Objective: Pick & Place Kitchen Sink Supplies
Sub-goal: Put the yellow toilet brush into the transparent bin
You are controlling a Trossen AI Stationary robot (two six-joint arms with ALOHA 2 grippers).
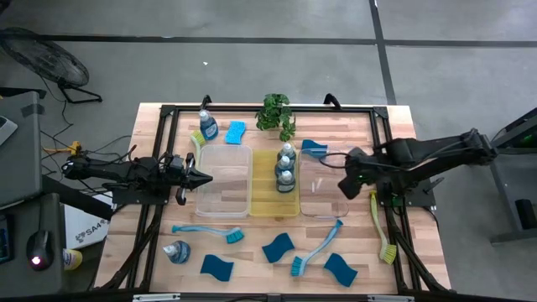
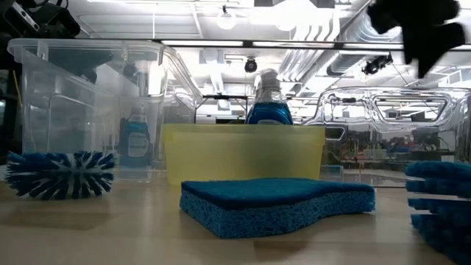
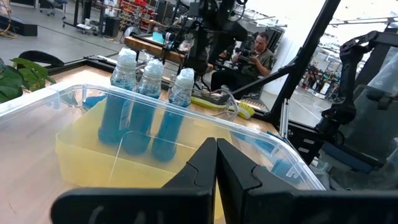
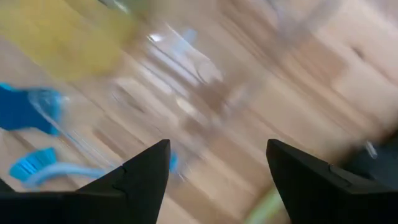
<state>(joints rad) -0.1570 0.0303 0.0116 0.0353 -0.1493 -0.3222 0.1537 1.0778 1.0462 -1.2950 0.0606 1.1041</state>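
Taking the yellow tray point(image 1: 286, 201) as the landmark: three soap bottles point(image 1: 285, 168) stand inside it, a fourth point(image 1: 207, 126) stands by the tabletop's far edge to its left, and a fifth point(image 1: 177, 251) lies near the front left corner. Five blue sponges point(image 1: 278, 247) show: three in front of the tray, one beside the fourth bottle, one just right of the potted plant point(image 1: 277, 113) behind the tray. Four brushes: two blue point(image 1: 210, 231) in front, one yellow-green point(image 1: 382, 228) far right, one yellow-green beside the fourth bottle. Clear trays point(image 1: 225, 180) flank the yellow one on both sides. The wooden tabletop point(image 1: 352, 134) stands on a grey floor. The left hand point(image 1: 201, 178), shut and empty, is at the left clear tray's outer edge; the right hand point(image 1: 348, 186), partly open and holding nothing, hangs over the right clear tray. Only the left wrist view shows a seated person point(image 3: 258, 53) beyond the tabletop; the low view shows ceiling lights and one sponge point(image 2: 276, 202) close up.
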